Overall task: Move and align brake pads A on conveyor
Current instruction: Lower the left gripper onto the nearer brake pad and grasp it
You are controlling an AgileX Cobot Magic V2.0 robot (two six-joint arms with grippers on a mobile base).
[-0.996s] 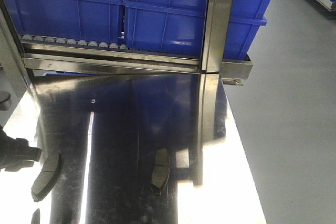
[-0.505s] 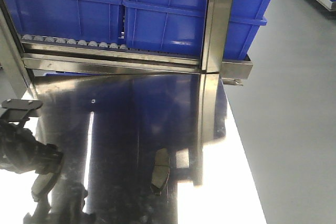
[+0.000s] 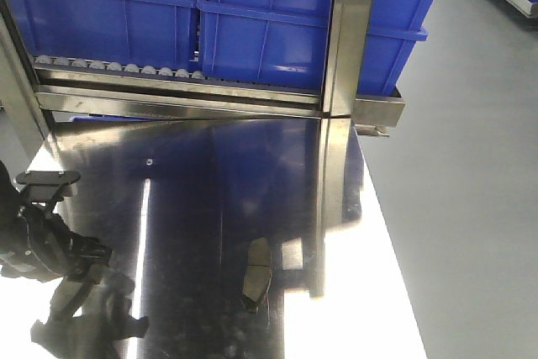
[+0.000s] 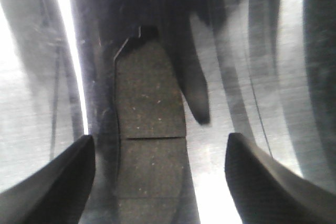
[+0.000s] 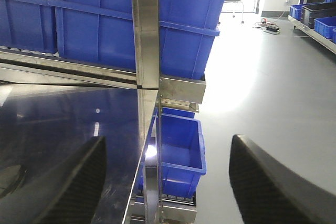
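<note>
Two dark grey brake pads A lie on the shiny steel tabletop (image 3: 185, 208). One pad (image 3: 256, 273) rests alone near the middle front. The other pad (image 4: 149, 129) fills the left wrist view, lying lengthwise with its groove across and its tab at the far end. My left gripper (image 4: 157, 182) is open low over it, with one finger (image 4: 55, 182) left of the pad and the other finger (image 4: 268, 182) well to its right. In the front view the left gripper (image 3: 80, 279) covers most of that pad. My right gripper (image 5: 173, 182) is open and empty over the table's right edge. The conveyor is the steel tabletop under the pads.
Large blue bins (image 3: 277, 23) stand on a roller rack behind the tabletop, and a steel post (image 3: 349, 31) rises at the back right. A smaller blue bin (image 5: 178, 148) sits below the table's right edge, beside grey floor (image 3: 471, 208).
My left arm has come in from the left edge and settled over the left pad, now straddling it. The middle pad has not moved.
</note>
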